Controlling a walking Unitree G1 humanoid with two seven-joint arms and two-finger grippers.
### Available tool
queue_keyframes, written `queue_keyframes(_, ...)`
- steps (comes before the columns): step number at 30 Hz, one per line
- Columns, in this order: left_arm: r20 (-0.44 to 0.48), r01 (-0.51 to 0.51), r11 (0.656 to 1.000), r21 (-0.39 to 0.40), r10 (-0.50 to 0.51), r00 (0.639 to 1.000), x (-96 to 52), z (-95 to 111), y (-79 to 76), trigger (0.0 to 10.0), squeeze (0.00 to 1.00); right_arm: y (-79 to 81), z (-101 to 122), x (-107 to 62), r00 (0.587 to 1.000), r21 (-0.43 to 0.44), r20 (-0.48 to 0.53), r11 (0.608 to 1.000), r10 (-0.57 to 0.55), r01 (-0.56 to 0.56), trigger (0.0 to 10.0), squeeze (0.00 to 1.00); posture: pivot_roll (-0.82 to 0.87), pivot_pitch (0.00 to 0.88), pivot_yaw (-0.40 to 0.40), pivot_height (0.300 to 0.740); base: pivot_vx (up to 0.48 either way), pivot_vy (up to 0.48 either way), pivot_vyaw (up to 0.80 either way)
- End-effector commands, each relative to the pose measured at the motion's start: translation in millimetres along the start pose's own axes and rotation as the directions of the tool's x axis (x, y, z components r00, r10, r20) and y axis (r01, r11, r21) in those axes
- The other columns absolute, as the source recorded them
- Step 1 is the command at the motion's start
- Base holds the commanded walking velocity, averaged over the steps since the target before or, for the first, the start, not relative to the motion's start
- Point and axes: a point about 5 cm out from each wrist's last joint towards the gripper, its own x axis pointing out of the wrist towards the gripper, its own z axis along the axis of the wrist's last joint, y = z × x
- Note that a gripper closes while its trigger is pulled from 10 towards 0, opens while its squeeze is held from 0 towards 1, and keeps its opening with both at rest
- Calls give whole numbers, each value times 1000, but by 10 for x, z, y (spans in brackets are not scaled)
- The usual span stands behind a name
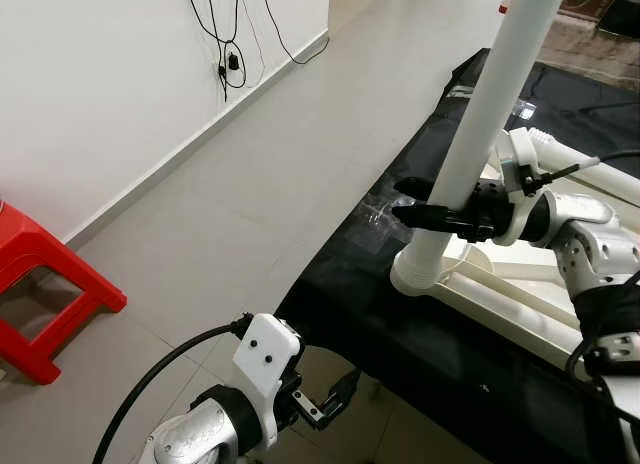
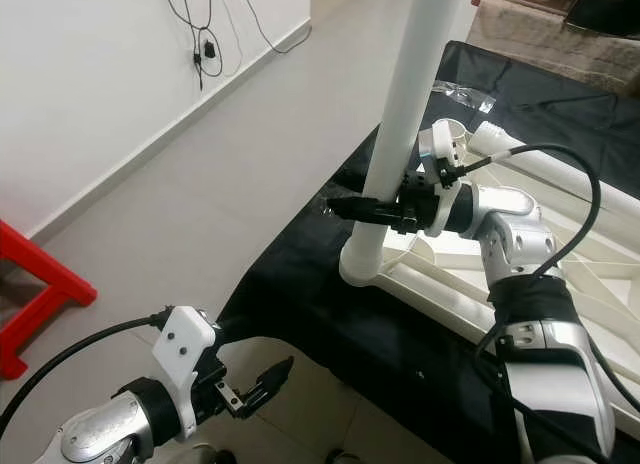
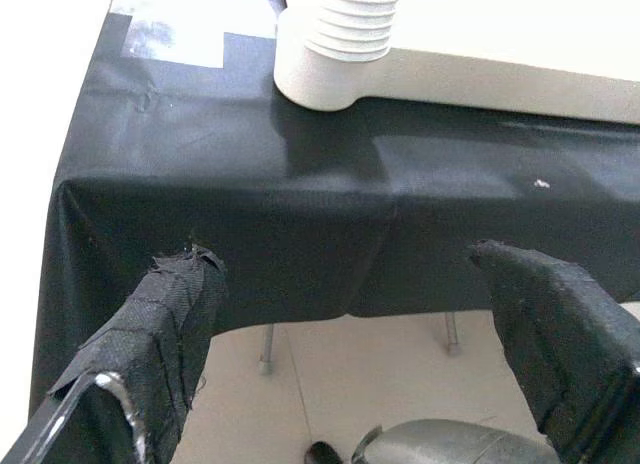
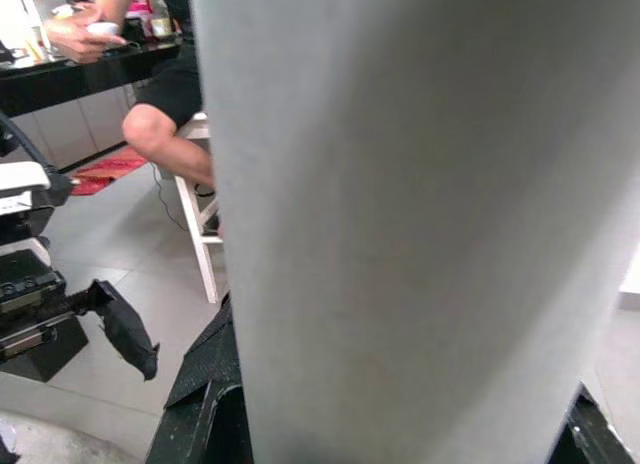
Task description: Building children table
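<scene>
Your right claw point(image 1: 425, 216) is clamped round the white table leg point(image 1: 490, 104), low on the tube, just above where it enters the corner socket point(image 1: 415, 276) of the upturned white tabletop point(image 2: 470, 294). The leg stands nearly upright, leaning a little, its foot seated in that socket near the edge of the black-covered worktop point(image 1: 340, 284). More white legs point(image 2: 540, 164) lie on the tabletop behind the right arm. In the left wrist view the leg's bottom end shows ridges, likely a screw thread point(image 3: 350, 24), so expect a twist-in fit. Judging by the look, it's hollow moulded plastic: light, stiff, smooth and a bit slippery, so a hard pinch could slide or spin on it instead of turning it. The low hold looks right, since the long top end gives leverage that could tip it out of line or cross the thread; keep it straight over the socket. The tabletop looks light too and may skid on the glossy cover as you twist, and it sits near the worktop edge. Your left claw point(image 2: 255, 384) is about level with and in front of the worktop edge, fingers point(image 3: 165, 324) apart, holding nothing. You could use it to steady the tabletop rim. A red stool point(image 1: 40, 294) stands on the floor, well apart.
</scene>
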Motion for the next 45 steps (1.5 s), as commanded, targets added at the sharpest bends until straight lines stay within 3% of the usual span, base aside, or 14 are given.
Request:
queue_keyframes(1,-7,12,1000,-8,-12,1000,-28,-2,-33,10000,0,45,-151,24,999,50,-31,999,23,-22,10000,0,222,217,-48,740,0,0,0)
queue_keyframes(14,-12,0,1000,-1,0,1000,-64,16,-44,10000,0,-75,-211,132,998,29,-37,998,-52,53,10000,0,235,242,-53,740,0,0,0)
queue_keyframes(21,-13,9,1000,-5,-9,1000,-46,13,-75,10000,0,-178,-93,-9,992,2,-50,993,-118,118,10000,0,229,237,-61,740,0,0,0)
queue_keyframes(45,-17,14,1000,6,-14,1000,-49,24,-60,10000,0,-86,-195,-195,996,65,-82,997,-35,41,10000,0,228,245,-48,740,0,0,0)
